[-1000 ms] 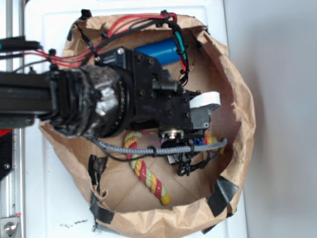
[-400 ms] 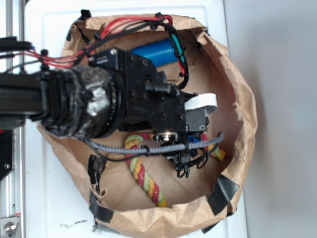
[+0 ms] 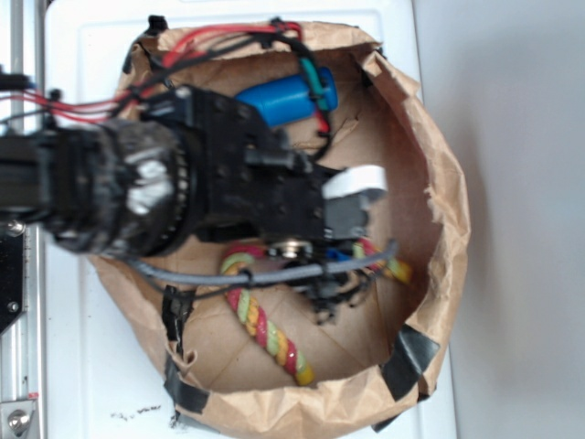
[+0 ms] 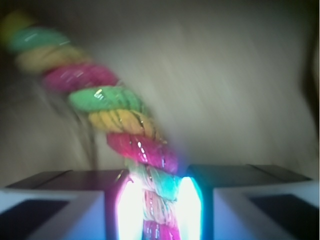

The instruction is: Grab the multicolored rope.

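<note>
The multicolored rope (image 3: 263,329) lies bent inside the brown paper bag (image 3: 448,197), twisted in red, yellow and pale green. One yellow tip (image 3: 304,374) points toward the bag's near wall, the other end (image 3: 395,268) shows right of the arm. In the wrist view the rope (image 4: 125,125) runs up and left from between the jaws, and my gripper (image 4: 156,205) is shut on it, both pads pressed against its sides. From outside, the gripper (image 3: 331,274) is mostly hidden under the black wrist.
A blue bottle-shaped toy (image 3: 279,96) lies at the bag's far side, partly under red and black cables (image 3: 210,41). The bag's crumpled walls ring the arm closely. Black tape patches (image 3: 409,358) hold the bag to the white table (image 3: 82,366).
The arm has drawn left and slightly up with the rope clamped; the rope's right end and its lower tip stayed about where they were.
</note>
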Motion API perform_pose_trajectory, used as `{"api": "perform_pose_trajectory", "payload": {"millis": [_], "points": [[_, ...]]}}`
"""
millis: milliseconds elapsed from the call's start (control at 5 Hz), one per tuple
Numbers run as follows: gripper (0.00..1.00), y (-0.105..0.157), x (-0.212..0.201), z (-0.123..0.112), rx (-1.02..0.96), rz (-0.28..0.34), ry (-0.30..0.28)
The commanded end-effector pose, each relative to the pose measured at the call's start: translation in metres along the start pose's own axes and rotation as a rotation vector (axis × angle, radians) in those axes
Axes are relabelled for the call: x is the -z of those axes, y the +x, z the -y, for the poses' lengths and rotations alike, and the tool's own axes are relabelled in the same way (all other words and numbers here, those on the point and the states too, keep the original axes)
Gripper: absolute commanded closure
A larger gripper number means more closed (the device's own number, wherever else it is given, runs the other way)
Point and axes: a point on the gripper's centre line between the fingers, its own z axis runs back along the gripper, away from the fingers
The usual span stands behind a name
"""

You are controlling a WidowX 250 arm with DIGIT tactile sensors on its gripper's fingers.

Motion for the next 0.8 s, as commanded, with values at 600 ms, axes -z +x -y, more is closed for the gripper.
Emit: {"api": "perform_pose_trajectory", "payload": {"millis": [600], "points": [[1.0,0.042,-0.141,0.014,-0.19,-0.083,-0.183]]}}
